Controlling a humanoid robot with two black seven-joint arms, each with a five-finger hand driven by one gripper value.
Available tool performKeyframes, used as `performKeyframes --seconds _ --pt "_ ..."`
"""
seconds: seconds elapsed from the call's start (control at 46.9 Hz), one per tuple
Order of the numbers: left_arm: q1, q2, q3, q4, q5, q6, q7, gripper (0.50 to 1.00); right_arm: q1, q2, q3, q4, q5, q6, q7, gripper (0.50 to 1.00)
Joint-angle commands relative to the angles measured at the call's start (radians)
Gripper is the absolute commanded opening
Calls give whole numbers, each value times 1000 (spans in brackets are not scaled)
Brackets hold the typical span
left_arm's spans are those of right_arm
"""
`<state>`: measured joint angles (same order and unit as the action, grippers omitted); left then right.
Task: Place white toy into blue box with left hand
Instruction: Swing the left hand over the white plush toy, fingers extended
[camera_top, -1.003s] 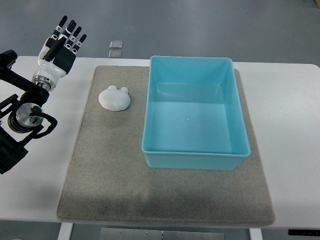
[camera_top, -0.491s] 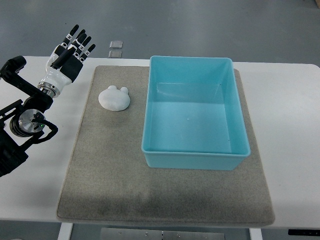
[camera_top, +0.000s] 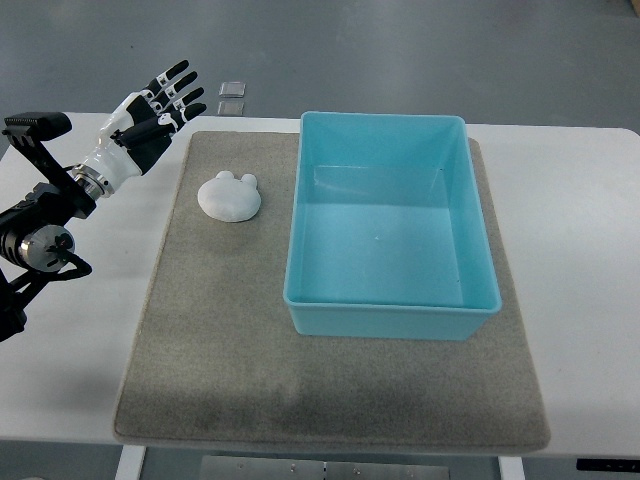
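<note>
The left hand (camera_top: 150, 112) is up in the air near the far left corner of the grey mat (camera_top: 230, 350). Its fingers (camera_top: 178, 90) are spread out wide — it holds nothing. The white toy (camera_top: 229, 195) lies on the mat, just beside the blue box (camera_top: 390, 312) on its left side, not touching it. The hand is near the toy but apart from it. The box sits on the mat too — and the mat lies on a white table (camera_top: 580, 250).

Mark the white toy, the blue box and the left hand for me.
white toy (camera_top: 229, 196), top view, middle of its body
blue box (camera_top: 392, 323), top view, near wall
left hand (camera_top: 146, 115), top view, palm
</note>
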<state>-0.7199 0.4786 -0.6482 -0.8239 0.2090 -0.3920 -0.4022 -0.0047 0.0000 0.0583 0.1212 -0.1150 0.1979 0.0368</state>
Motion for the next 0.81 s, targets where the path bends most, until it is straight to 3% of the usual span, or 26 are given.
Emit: performKeyframes --seconds 0.0,0.32,0.789 --pt "-18 17 4 -4 39 -11 2 992 0 0 0 0 0 0 0 936" --pt "-98 90 -10 -18 611 -11 0 979 0 0 0 0 0 0 0 936" --pt "-98 153 4 -92 935 -19 -15 977 0 0 0 0 0 0 0 936"
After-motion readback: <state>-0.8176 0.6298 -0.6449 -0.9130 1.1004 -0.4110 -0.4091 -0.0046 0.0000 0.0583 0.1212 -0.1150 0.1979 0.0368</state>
